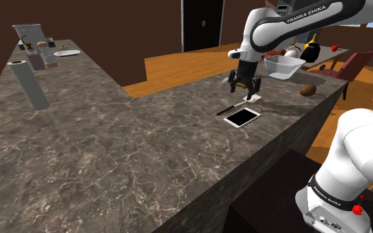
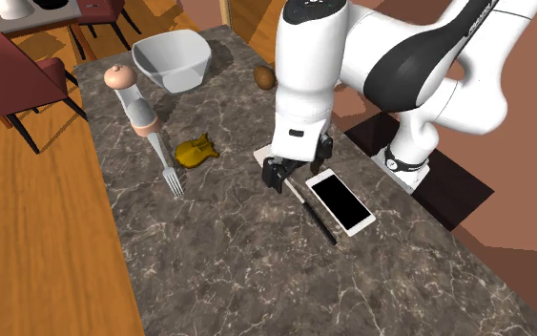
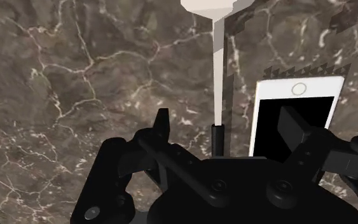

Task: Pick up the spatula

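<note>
- Fork (image 2: 167,170): grey, slim, lying flat.
- Spatula (image 2: 318,220): white squarish blade, thin pale shaft, black handle; flat on the counter, just beside the phone.
- Gripper (image 2: 297,164): black, fingers wide apart either side of the shaft, holding nothing.
- Phone (image 2: 342,202): white rectangle, black screen.
- Counter (image 2: 237,277): dark veined marble; wood floor (image 2: 28,239) alongside.

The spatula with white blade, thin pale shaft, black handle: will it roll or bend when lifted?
The flat white-bladed spatula probably will not roll. Its thin shaft may flex slightly. Held at the handle end, it would likely droop toward the blade.
</note>
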Available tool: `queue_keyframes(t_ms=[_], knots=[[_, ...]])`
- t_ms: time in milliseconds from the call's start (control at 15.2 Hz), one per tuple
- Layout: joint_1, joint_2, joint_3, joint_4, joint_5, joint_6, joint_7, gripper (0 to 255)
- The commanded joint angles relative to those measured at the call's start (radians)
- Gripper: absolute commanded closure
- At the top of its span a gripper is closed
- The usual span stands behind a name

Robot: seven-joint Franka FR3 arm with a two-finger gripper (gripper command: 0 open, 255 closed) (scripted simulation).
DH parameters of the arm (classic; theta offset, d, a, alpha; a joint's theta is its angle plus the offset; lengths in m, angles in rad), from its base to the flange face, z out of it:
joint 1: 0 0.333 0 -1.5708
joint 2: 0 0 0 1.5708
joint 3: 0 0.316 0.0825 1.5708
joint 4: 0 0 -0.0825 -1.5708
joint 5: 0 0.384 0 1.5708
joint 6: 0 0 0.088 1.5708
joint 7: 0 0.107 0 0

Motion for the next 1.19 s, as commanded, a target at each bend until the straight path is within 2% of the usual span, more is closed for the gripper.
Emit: queue_keyframes(t_ms=[0, 396, 462, 1122], knots=[[0.005, 0.010, -0.008, -0.018, 0.001, 0.025, -0.021, 0], [0.007, 0.038, -0.022, -0.059, 0.005, 0.092, -0.030, 0], [0.007, 0.037, -0.021, -0.059, 0.005, 0.091, -0.030, 255], [0.007, 0.031, -0.018, -0.050, 0.004, 0.078, -0.028, 255]])
